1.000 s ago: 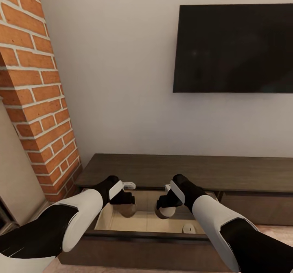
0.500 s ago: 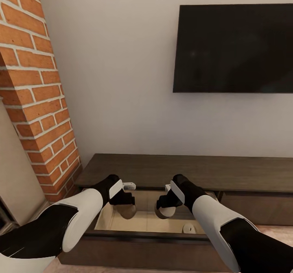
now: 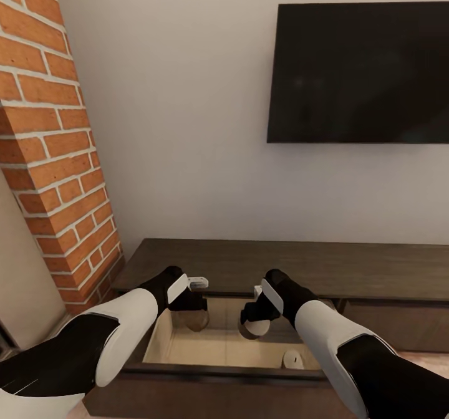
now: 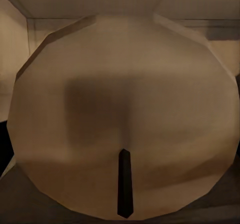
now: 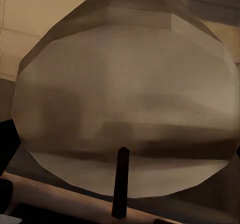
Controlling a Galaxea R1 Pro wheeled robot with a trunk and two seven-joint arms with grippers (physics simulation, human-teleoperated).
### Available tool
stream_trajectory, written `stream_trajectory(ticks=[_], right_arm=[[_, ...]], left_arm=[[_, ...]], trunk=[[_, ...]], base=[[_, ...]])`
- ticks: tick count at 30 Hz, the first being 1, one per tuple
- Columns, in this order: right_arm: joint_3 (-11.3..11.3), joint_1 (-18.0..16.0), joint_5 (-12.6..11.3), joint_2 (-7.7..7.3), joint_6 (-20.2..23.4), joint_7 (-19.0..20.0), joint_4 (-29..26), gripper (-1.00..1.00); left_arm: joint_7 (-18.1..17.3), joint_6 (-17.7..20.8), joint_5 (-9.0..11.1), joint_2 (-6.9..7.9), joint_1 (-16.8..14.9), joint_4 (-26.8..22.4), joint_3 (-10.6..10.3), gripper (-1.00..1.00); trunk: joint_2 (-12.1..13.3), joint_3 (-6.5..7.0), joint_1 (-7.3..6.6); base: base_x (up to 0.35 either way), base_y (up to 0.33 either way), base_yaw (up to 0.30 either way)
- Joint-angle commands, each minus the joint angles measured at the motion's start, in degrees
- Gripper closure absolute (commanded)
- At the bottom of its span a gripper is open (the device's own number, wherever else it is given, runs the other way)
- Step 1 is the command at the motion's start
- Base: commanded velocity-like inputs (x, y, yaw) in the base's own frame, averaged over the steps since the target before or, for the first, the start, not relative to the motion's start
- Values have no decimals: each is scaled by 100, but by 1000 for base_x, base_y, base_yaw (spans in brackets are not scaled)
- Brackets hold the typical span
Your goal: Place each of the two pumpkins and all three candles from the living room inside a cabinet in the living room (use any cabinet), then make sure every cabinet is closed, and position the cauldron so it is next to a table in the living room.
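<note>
No text, label, brand, number or sign could be read on anything in these views.
</note>
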Motion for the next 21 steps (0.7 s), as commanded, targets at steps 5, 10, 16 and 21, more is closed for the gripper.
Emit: stream_trajectory(ticks=[5, 10, 16, 21], right_arm=[[38, -3, -53, -3, -5, -8, 0, 100], [25, -2, -53, -9, -9, -10, -2, 100], [27, 0, -53, -10, -2, -15, -4, 100], [34, -4, -53, -7, 3, -19, -2, 100]], left_arm=[[26, 49, 59, 0, -1, -11, -40, 100], [27, 63, 60, 0, -1, -1, -40, 100], [25, 65, 60, 0, -1, 27, -36, 100], [19, 65, 65, 0, -1, 70, -32, 100]], trunk=[[-3, -6, 0], [-83, -42, 43], [-123, -88, 65], [-123, -129, 65]], base=[[19, 2, 0], [3, 0, 0], [0, 0, 50], [0, 0, 81]])
